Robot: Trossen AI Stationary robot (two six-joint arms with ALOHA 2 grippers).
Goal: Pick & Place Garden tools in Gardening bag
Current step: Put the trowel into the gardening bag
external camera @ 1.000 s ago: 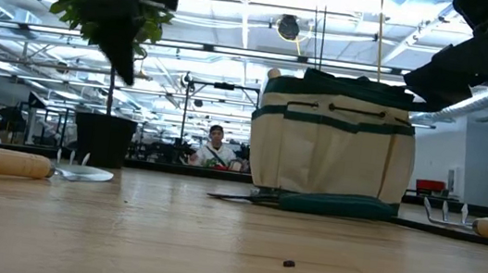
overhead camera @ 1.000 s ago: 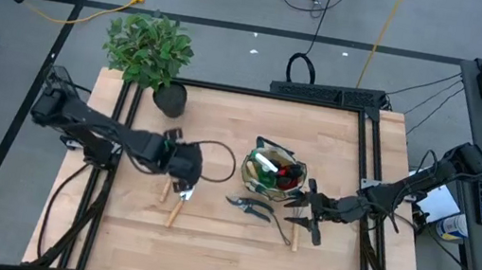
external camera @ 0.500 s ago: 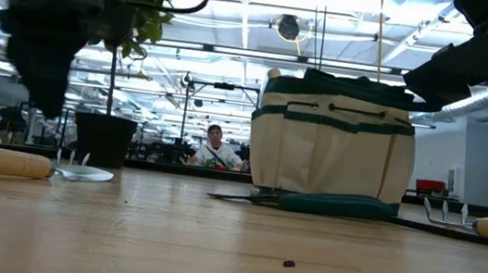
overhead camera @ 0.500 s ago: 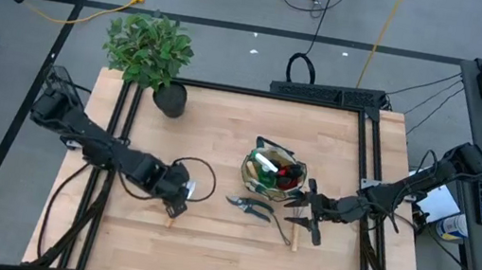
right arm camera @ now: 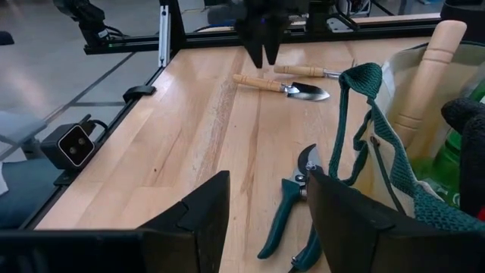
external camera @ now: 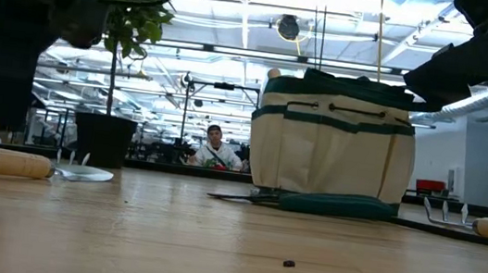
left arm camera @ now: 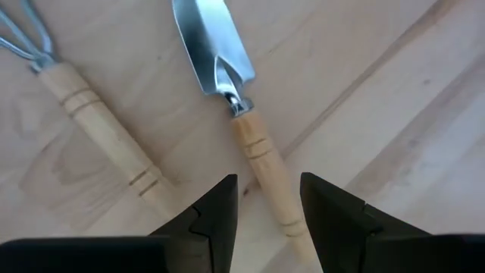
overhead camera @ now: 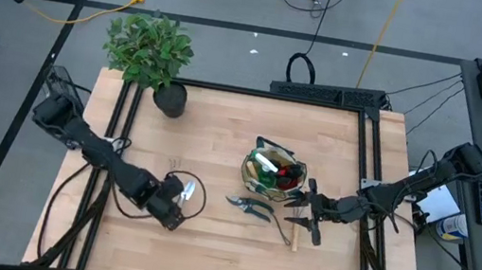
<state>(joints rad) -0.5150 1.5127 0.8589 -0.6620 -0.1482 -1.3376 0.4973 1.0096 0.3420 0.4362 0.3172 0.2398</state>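
One bag (overhead camera: 274, 175); one potted plant (overhead camera: 150, 51); one pair of shears (right arm camera: 292, 208); four wooden-handled tools: a trowel (left arm camera: 227, 83), a fork (left arm camera: 83, 121), another (overhead camera: 292, 235) beside the shears, one in the bag; two arms.

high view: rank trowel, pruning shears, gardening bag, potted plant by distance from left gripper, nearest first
1. Trowel: directly under the left gripper.
2. Pruning shears: mid-table, toward the right arm.
3. Gardening bag, mid-table, and potted plant, at the far-left corner: too close to call.
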